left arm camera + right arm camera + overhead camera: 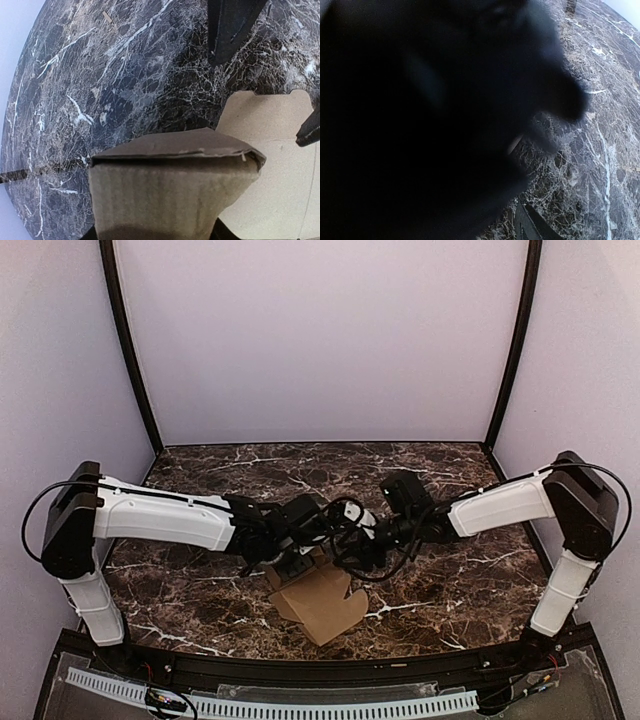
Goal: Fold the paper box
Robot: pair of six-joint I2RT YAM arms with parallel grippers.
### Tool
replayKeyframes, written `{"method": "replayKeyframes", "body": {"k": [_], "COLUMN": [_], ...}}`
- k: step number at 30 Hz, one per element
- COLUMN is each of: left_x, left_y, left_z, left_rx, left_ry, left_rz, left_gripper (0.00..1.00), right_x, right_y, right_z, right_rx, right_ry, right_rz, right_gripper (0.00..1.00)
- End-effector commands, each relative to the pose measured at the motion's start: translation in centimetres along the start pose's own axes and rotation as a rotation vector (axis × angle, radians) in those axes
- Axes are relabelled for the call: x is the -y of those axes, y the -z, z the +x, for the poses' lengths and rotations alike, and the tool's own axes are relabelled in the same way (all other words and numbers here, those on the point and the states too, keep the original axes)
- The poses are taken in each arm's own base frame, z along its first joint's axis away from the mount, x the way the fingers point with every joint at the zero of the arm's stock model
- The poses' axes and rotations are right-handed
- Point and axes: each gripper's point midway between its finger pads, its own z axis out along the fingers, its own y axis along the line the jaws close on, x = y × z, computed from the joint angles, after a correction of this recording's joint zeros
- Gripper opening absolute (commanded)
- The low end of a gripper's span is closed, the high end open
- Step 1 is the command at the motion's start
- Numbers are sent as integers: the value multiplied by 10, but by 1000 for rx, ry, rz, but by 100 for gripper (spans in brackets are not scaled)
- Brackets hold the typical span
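Note:
The paper box [325,607] is brown cardboard, partly folded, lying near the table's front middle. In the left wrist view one raised, folded wall [170,185] of it fills the space between my left gripper's jaws, and a flat flap [272,165] lies on the marble to the right. My left gripper [300,548] [156,222] is shut on that raised wall. My right gripper [365,543] [257,100] faces it from the right, its two black fingers [230,30] apart over the flat flap's far edge with nothing held. The right wrist view is mostly blocked by a dark blur.
The dark marble table [450,585] stretches to both sides of the box. Pale walls close the cell behind and at the sides. A perforated white strip [300,705] runs along the near edge below the arm bases.

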Motion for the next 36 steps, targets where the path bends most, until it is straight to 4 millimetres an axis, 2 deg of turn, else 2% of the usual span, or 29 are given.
{"method": "replayKeyframes", "body": {"k": [1,6,10,16,22,30,34,36], "left_x": [8,1,6,10,9,6,4,2], "left_y": [-2,-6,-14,-16,-14,-7,2,8], "left_z": [21,21,29,33,32,30,23,20], "left_rx": [-29,-4,-33,-41,-35,-21,13,30], "left_ry": [163,244,241,264,286,303,325,331], "left_rz": [177,209,214,232,241,253,277,284], "left_gripper": [49,49,49,49,49,51,54,55], "right_x": [-2,-6,1,18,25,22,16,19], "right_y": [-11,-31,-46,-70,-80,-84,-94,-97], "right_z": [-19,-31,-42,-41,-49,-35,-34,-32], "right_rx": [56,89,132,151,167,149,129,120], "right_ry": [25,84,77,46,58,62,113,124], "right_rz": [24,96,169,235,270,264,266,285], "right_gripper": [54,54,50,43,37,36,36,30]}}
